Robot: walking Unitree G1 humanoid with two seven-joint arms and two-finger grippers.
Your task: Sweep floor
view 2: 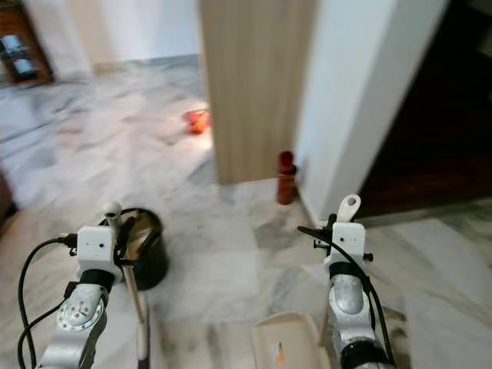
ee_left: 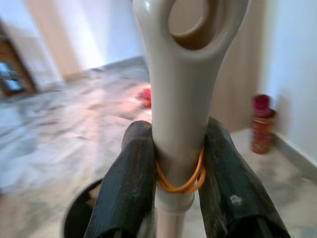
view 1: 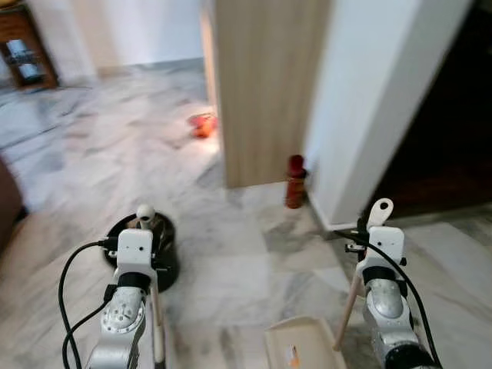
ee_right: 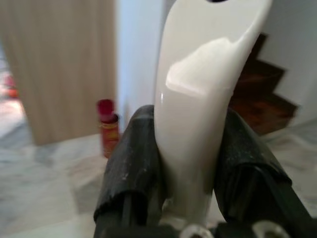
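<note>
Grey marble floor (view 1: 115,154) ahead, both tools held, sweeping not started.

My left gripper (ee_left: 178,173) squeezes the cream plastic broom handle (ee_left: 181,99); my right gripper (ee_right: 190,163) squeezes the white dustpan handle (ee_right: 203,89). Beige dustpan tray (view 1: 304,342) sits below. Next, lower the broom; its bristles are hidden.

Marble floor (view 1: 254,254), black bin (view 1: 164,257), red bottle (view 1: 295,182)

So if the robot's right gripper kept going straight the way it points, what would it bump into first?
Probably the small red-capped bottle standing on the marble floor beside the white wall. The right gripper, clamped on a cream handle, points roughly that way; depth is uncertain.
</note>
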